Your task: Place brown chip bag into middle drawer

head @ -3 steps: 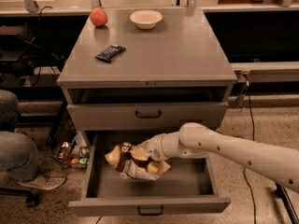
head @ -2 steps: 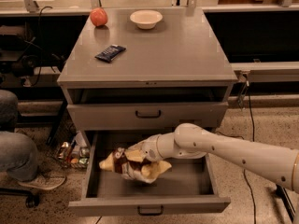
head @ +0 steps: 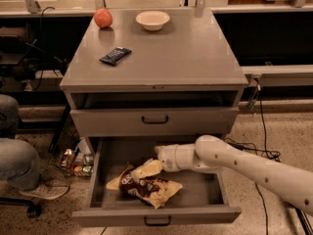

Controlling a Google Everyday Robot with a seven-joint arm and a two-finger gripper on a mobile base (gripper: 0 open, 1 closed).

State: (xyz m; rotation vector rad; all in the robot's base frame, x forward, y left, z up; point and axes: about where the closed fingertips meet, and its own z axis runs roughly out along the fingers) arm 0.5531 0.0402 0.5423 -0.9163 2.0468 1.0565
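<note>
The brown chip bag point(head: 145, 183) lies crinkled on the floor of the open middle drawer point(head: 203, 192), left of centre. The drawer is pulled out, and its black bar handle point(head: 157, 222) shows on the front. My gripper point(head: 158, 159) is inside the drawer at the end of the white arm point(head: 234, 161), which reaches in from the right. The gripper is at the bag's upper right edge, its pale yellow finger showing. I cannot tell whether it touches the bag.
The shut upper drawer front point(head: 154, 121) is directly above the open drawer. On the cabinet top are a red apple point(head: 103, 18), a white bowl point(head: 153, 19) and a dark blue wrapped bar point(head: 115, 56). A person's leg point(head: 14, 165) and floor clutter point(head: 76, 160) are at the left. Cables point(head: 261, 131) hang at the right.
The bag has dropped lower and now rests on the drawer floor. The gripper end has stayed at about the same height by the bag's upper right edge.
</note>
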